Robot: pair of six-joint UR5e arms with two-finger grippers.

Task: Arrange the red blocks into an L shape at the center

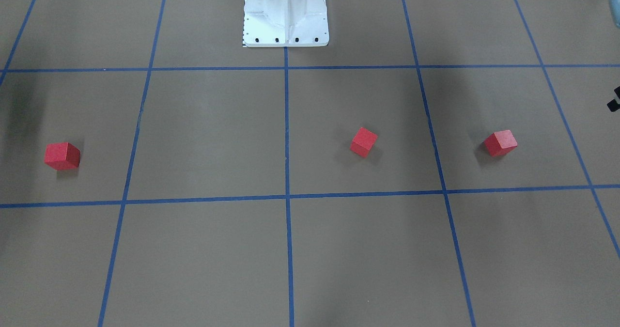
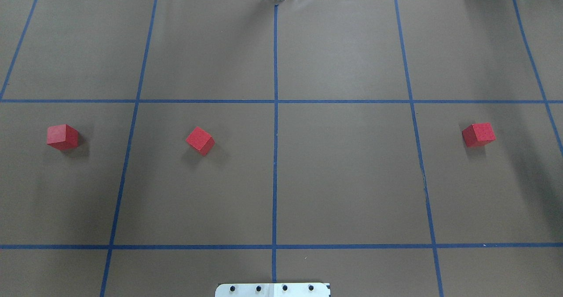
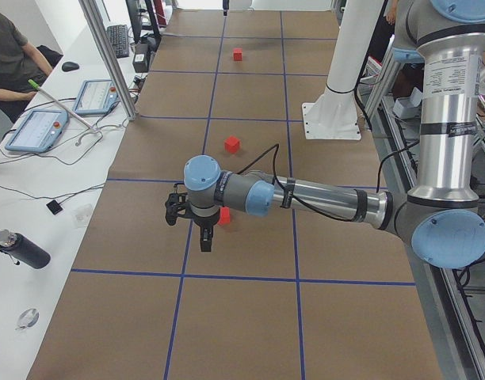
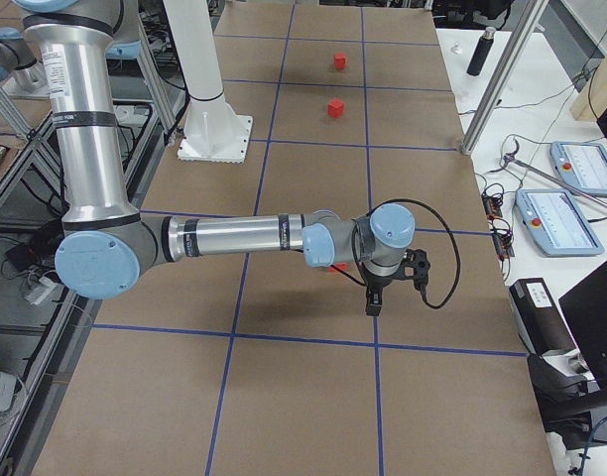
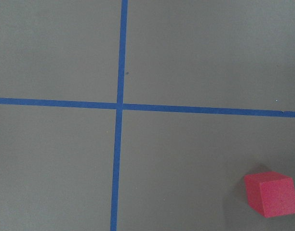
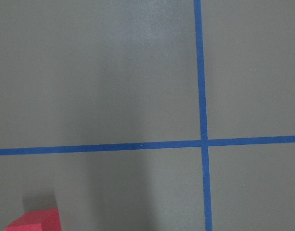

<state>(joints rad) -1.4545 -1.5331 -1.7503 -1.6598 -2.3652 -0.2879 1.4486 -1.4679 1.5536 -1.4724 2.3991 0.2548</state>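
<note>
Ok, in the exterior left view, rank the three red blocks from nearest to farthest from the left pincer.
1. Left-end block: right beside the left pincer, partly hidden behind the left arm.
2. Middle block: next along, still on the robot's left half.
3. Right-end block: far end, on the robot's right side.

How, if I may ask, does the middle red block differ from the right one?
The middle block lies left of the central line, in the cell touching it; the right block lies right of it, a cell further out. The middle block sits diagonal to that line; the right block is only slightly skewed. Both are red cubes.
</note>
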